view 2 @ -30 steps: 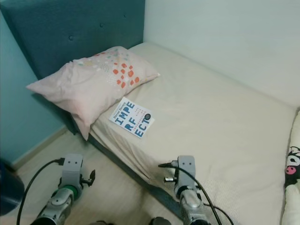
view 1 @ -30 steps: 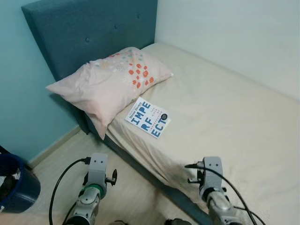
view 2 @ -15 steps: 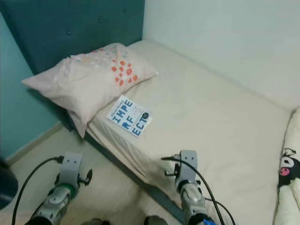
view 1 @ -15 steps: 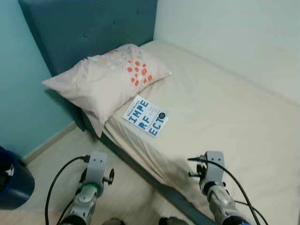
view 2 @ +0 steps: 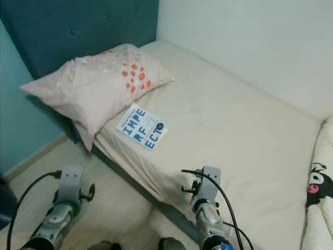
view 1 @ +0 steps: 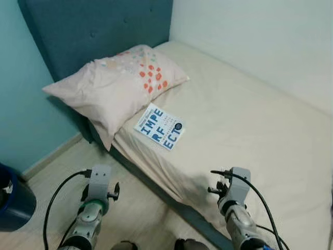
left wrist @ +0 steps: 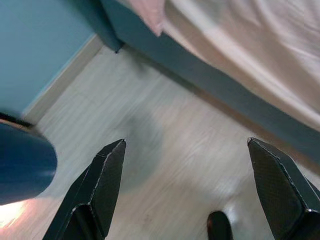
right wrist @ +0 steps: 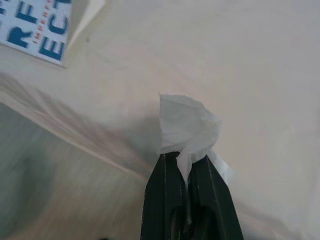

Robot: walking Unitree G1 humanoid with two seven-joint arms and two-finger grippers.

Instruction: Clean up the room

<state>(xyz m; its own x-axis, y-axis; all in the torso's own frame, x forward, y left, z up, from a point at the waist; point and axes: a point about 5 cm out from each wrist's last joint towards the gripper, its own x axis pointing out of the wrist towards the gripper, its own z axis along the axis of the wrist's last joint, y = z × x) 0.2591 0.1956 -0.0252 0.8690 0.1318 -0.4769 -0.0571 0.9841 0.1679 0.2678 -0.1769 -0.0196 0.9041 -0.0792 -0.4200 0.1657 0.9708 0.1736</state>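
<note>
Already pinching a tissue, with the bin off to the left.

Nearest, the right claw (right wrist: 187, 165) is clamped on a crumpled white tissue (right wrist: 187, 125) above the bed (view 1: 250, 125) edge; the left claw (left wrist: 185, 185) hangs spread wide and empty over the floor (left wrist: 165, 165). A dark blue bin (view 1: 13, 203) stands by the left arm, well apart from the tissue. Farther up the bed lie a book (view 1: 159, 126), then a pillow (view 1: 112, 83).

Things counted around the bed

One pillow (view 1: 115, 86), one book (view 1: 160, 126), one tissue (right wrist: 188, 129), one blue bin (view 1: 11, 204) and one plush toy (view 2: 318, 182) are seen.
</note>
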